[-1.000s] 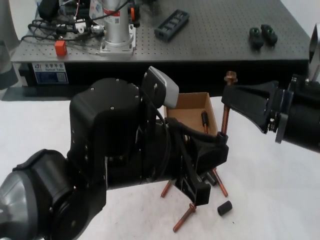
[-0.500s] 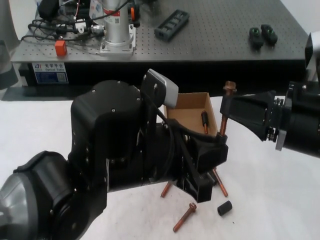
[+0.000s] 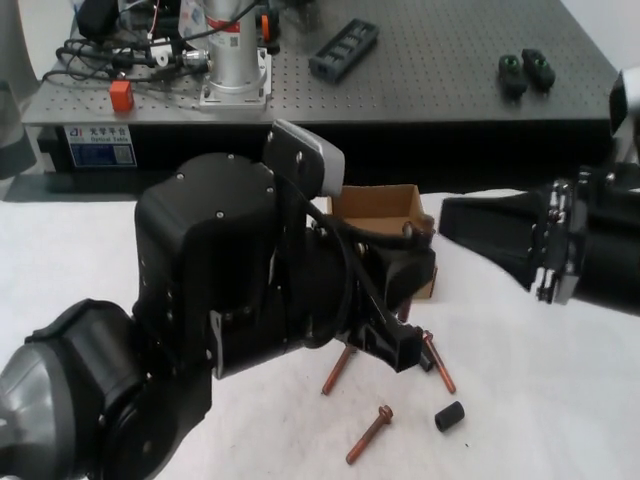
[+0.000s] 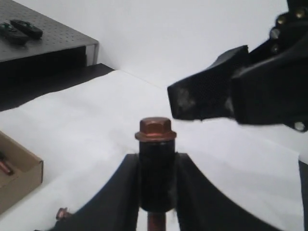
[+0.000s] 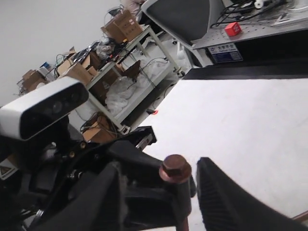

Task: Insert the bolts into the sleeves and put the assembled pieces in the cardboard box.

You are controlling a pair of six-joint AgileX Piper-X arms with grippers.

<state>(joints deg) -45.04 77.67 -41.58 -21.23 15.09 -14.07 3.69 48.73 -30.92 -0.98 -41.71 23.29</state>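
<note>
My left gripper [image 4: 156, 192] is shut on a black sleeve [image 4: 155, 178] with a copper bolt [image 4: 155, 130] standing in it, hex head on top. In the high view the left gripper [image 3: 410, 250] hangs at the front edge of the cardboard box [image 3: 375, 205]. The right gripper [image 5: 158, 166] is open, its fingers [image 5: 211, 192] standing apart just right of the bolt head [image 5: 174, 168]. From above, the right gripper [image 3: 455, 225] sits just right of the box. The left arm hides most of the box's inside.
Three loose copper bolts [image 3: 368, 437] [image 3: 338, 370] [image 3: 438, 362] and a loose black sleeve [image 3: 450, 416] lie on the white cloth in front of the box. A black perforated bench [image 3: 420, 60] with gear stands behind.
The bolt has sunk down into the sleeve. My right gripper let go of it and stayed about where it was. The left gripper lifted and shifted left toward the box.
</note>
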